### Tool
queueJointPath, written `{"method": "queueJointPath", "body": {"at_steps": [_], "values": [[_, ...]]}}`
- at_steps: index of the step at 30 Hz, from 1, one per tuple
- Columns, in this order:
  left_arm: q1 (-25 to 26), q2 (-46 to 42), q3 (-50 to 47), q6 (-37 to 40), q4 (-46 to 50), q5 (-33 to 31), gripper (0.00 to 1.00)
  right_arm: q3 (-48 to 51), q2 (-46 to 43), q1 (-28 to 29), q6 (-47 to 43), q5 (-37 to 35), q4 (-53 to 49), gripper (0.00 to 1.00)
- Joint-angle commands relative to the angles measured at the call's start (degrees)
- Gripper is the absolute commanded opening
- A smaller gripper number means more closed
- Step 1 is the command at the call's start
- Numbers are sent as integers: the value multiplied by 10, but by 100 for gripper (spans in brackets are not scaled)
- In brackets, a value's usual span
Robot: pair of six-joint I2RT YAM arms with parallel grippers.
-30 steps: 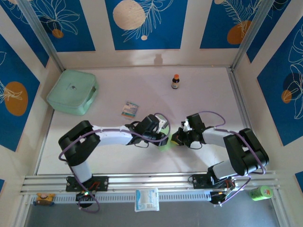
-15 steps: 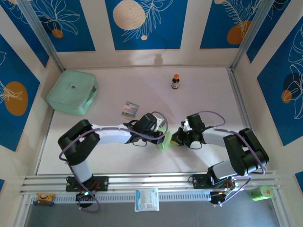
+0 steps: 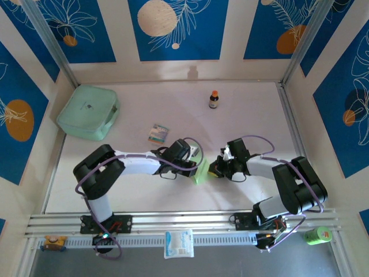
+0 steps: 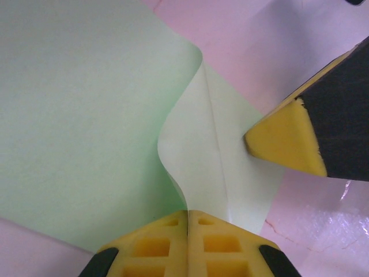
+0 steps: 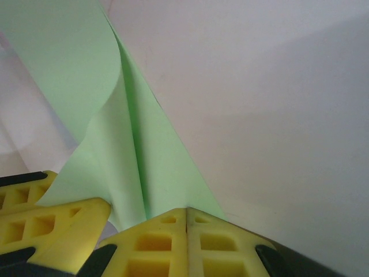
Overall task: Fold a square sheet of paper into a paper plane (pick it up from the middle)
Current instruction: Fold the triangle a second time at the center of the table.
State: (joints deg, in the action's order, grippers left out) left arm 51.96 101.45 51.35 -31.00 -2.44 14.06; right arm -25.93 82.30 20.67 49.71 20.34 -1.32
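The left pincer (image 4: 187, 222) is clamped on one edge of the pale green sheet of paper (image 4: 86, 109). The right pincer (image 5: 185, 222) is closed on it too, just beside the left. The sheet is curled and creased between them, at the middle of the surface (image 3: 253, 115), with bare room all round. One mint box (image 3: 89, 111) sits far left, lid closed, contents hidden. One striped packet (image 3: 157, 133) lies nearer, and one small bottle (image 3: 214, 99) stands far back.
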Motion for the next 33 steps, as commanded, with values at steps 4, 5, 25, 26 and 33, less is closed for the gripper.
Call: {"method": "queueJointPath", "body": {"at_steps": [4,5,25,26,33], "values": [[-8,9,-6,19,30,-26,3,-6,-3,-2,-8,-7,-37,3],[-8,9,-5,21,33,-28,3,-6,-3,-3,-9,-7,-37,3],[-11,24,5,38,22,-22,8,-9,-3,-6,-15,0,-40,3],[-11,24,5,37,19,-18,8,-7,-3,-6,-15,0,-41,3],[-11,18,4,40,12,-18,8,-5,-3,-7,-14,0,-40,3]]}}
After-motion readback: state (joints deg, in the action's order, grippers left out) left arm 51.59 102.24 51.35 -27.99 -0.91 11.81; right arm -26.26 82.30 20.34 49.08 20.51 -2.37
